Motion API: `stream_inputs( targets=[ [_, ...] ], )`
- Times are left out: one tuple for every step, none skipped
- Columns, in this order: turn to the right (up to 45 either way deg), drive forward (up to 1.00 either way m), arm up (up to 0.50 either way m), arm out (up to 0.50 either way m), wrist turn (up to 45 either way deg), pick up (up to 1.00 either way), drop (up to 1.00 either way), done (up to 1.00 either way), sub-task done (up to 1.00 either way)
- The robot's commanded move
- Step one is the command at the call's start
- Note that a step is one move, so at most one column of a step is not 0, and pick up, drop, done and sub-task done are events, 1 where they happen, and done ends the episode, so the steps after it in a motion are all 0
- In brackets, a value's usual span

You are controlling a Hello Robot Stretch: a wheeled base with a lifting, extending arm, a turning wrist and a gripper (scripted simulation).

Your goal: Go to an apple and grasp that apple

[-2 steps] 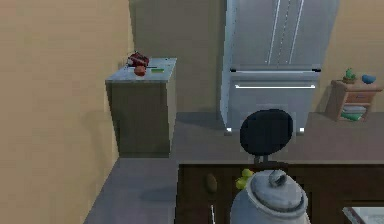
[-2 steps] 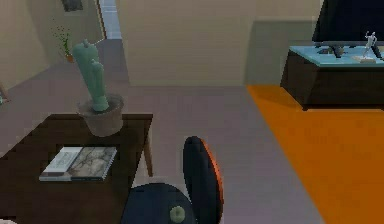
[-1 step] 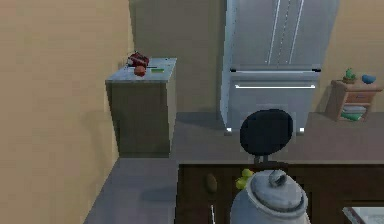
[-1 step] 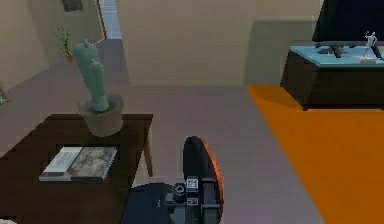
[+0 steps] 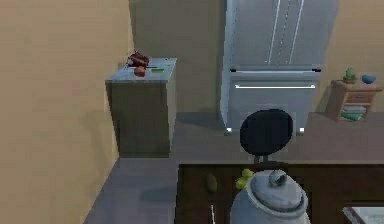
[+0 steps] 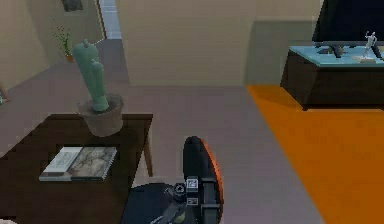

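A small yellow-green round blob (image 5: 243,180) lies on the dark table (image 5: 330,185) at the forward view's bottom, beside a pale kettle (image 5: 272,196). A brownish blob (image 5: 212,182) lies left of it. On the grey counter (image 5: 143,105) at the back left sit red things (image 5: 138,63) and a small green one (image 5: 157,70). In the arm side view the arm (image 6: 201,165) rises at the bottom edge with its white squares. The gripper (image 6: 165,202) is a dark shape left of them. I cannot tell whether it holds anything.
A black office chair (image 5: 268,134) stands between the table and the tall fridge (image 5: 272,60). A small shelf (image 5: 356,98) is at the right. To the side: a dark table (image 6: 40,150) with a potted cactus (image 6: 95,88) and a magazine (image 6: 80,163), an orange rug (image 6: 320,150), a dark TV stand (image 6: 335,75).
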Motion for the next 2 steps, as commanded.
stream_inputs(
  targets=[
    [0.0,0.0,0.0,0.0,45.0,0.0,0.0,0.0,0.0],
    [0.0,0.0,0.0,0.0,45.0,0.0,0.0,0.0,0.0]
  ],
)
